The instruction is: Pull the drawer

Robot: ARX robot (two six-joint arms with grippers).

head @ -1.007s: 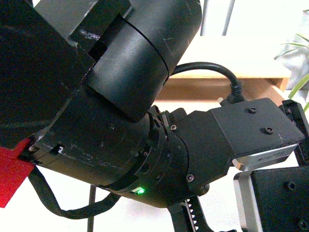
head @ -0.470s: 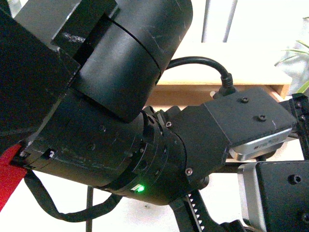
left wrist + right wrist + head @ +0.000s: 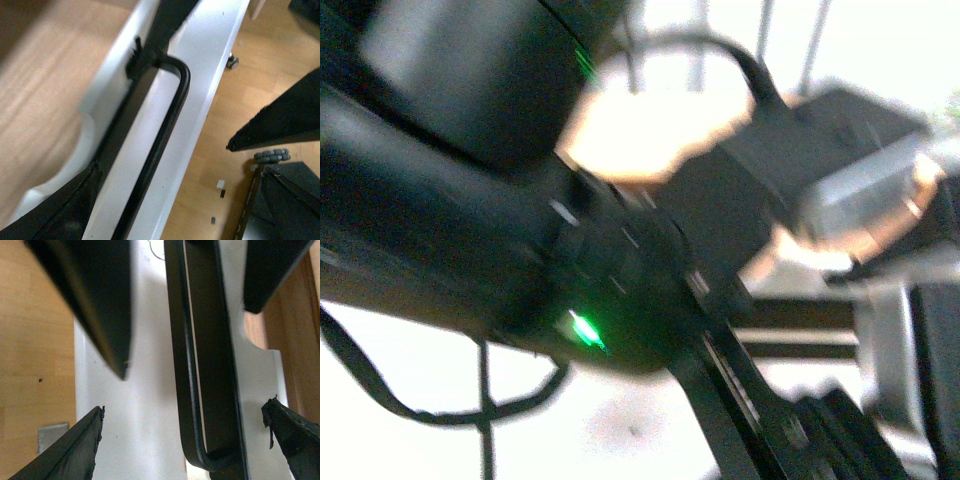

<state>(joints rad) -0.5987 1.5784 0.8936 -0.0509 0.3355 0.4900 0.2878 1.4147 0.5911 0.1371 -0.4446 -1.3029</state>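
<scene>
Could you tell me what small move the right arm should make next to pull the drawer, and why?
Probably close the right gripper on the handle. In the right wrist view its fingers stand apart on either side of the black bar without touching it, so it has no hold yet. The drawer front lies right beneath, so a grip should let it pull.

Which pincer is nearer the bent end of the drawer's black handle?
Right. The right pincer is open astride the bent end itself. The left pincer, also open, is astride the handle farther along, with that end ahead of its fingertips.
</scene>
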